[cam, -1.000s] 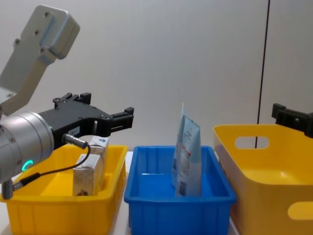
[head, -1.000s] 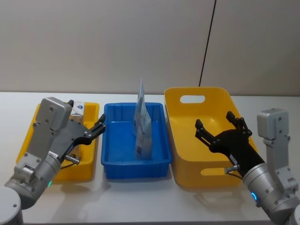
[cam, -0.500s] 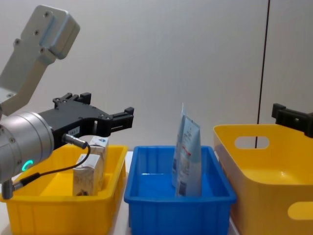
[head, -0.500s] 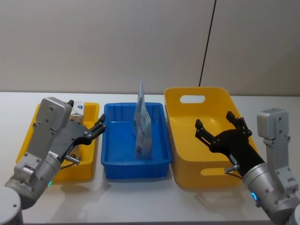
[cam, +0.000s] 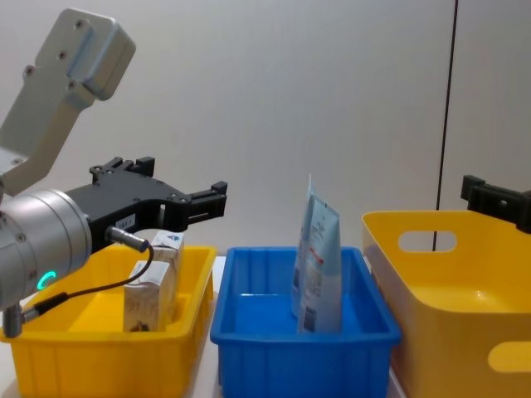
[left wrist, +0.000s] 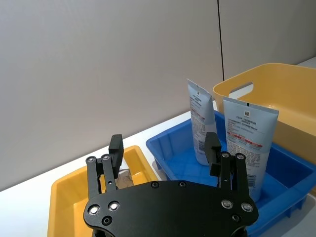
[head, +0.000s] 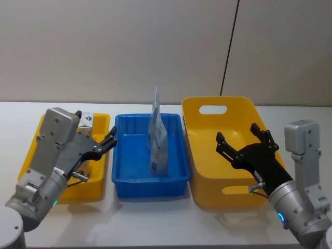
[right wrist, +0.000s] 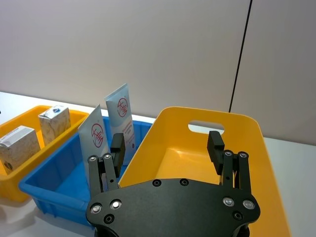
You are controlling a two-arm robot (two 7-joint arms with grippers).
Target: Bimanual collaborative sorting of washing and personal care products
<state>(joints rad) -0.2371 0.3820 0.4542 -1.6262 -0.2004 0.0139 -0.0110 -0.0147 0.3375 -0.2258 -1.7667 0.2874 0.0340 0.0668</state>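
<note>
White tabletop [head: 155,218] runs under a plain pale wall, and three bins stand on it in a row: a small yellow bin [head: 30,155] on the left, a blue bin [head: 182,155] in the middle and a large yellow bin [head: 207,197] on the right.

The goods appear grouped by kind. Two boxy packs [right wrist: 53,121] with white tops and mottled sides sit upright in the small yellow bin, one nearer and one farther. Two pale-blue pouches [left wrist: 246,143] with red-and-white labels stand on end in the blue bin, close together, so the bin's walls likely keep them from tipping. I see no product in the large yellow bin.

The left gripper [left wrist: 164,148] hovers above the right side of the small yellow bin, its jaws spread wide with nothing between them. The packs lie below it and a little to its left, apart from its fingers; the pouches stand to its right, well clear. The right gripper [head: 237,136] hangs over the large yellow bin, likewise spread and holding nothing. The pouches are off to its left, across the bin wall. Judging by this layout, the sorting looks not yet begun, with both arms raised clear of the goods.
</note>
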